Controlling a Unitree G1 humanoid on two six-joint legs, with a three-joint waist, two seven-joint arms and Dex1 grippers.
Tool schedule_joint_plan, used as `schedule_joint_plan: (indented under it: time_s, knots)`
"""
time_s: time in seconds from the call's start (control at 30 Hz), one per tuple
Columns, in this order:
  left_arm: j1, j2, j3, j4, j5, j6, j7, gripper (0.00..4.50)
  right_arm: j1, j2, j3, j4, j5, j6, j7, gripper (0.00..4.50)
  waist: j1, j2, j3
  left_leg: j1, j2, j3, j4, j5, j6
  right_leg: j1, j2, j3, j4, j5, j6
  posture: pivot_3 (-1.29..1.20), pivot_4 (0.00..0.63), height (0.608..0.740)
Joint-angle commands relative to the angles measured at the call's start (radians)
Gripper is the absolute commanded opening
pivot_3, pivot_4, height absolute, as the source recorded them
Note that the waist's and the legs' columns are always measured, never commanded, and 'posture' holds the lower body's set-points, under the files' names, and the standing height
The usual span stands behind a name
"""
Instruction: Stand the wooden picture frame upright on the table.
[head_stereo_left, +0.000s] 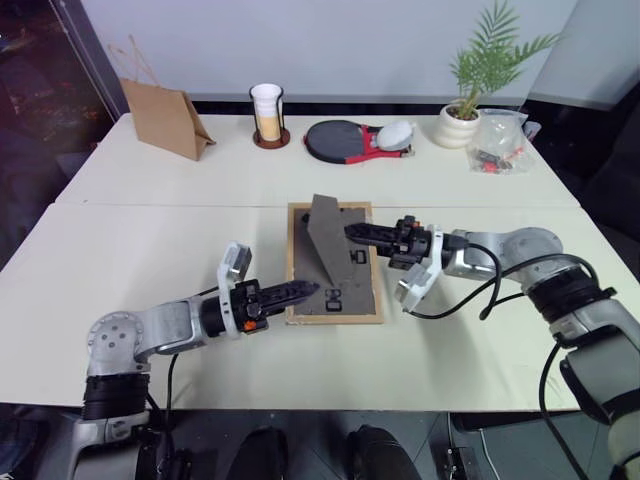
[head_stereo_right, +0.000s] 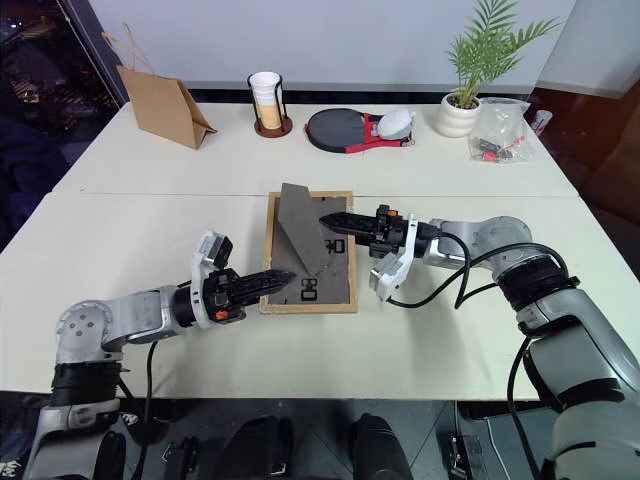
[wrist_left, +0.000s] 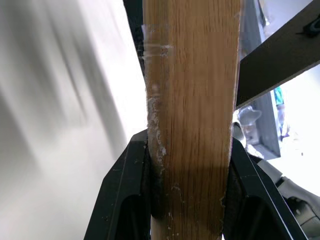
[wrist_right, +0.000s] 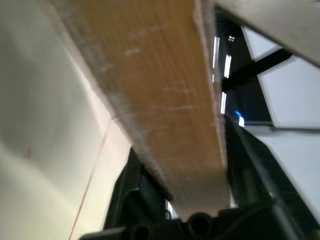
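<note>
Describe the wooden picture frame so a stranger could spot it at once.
Over the near section of the cream table, just this side of the seam, the wooden picture frame is held up between the two grippers. It is the only light-wood rectangle, its dark back panel up, its stand flap raised.

light-wood picture frame with dark grey back, cream-white table, brown paper bag
</note>
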Motion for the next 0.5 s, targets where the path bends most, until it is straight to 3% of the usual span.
schedule_joint_plan:
  time_s: [0.03,0.17,0.3,0.4,0.5]
  knots:
    - [0.017,0.025,-0.039,-0.055,-0.098,-0.059,0.018,1.05,-0.043,-0.001,0.009,-0.008,-0.003,0.003,-0.019,1.07,-0.002,0.0,0.0,0.0,0.0,0.0,0.0,0.0,0.0,0.0,0.0,0.0,0.0,0.0,0.0,0.0,0.15,0.74]
    - [0.034,0.06,-0.075,-0.079,-0.116,-0.097,0.019,1.05,-0.045,-0.003,0.014,-0.001,0.015,-0.007,-0.019,1.07,-0.002,0.0,0.0,0.0,0.0,0.0,0.0,0.0,0.0,0.0,0.001,0.0,0.001,0.0,0.0,0.0,0.15,0.74]
    - [0.052,0.109,-0.091,-0.099,-0.074,-0.093,-0.035,2.91,-0.04,-0.008,0.012,-0.005,0.049,-0.036,0.002,1.07,-0.002,0.0,0.0,0.001,0.0,0.0,0.0,0.0,0.001,0.0,0.002,0.0,0.001,0.0,0.0,0.0,0.15,0.74]
    - [0.069,0.183,-0.073,-0.115,0.033,-0.082,-0.13,4.44,-0.036,-0.004,0.006,0.016,0.112,-0.076,0.058,1.07,-0.004,0.0,0.0,0.001,0.0,0.0,0.0,0.0,0.001,0.0,0.002,0.0,0.001,0.0,0.0,0.0,0.15,0.74]
    - [0.073,0.314,-0.048,-0.141,0.196,-0.087,-0.309,4.48,-0.039,0.011,0.001,0.062,0.229,-0.12,0.171,1.07,-0.005,0.0,0.0,0.001,0.0,-0.001,0.0,-0.002,0.004,0.0,0.003,0.0,0.001,0.0,0.0,0.0,0.15,0.74]
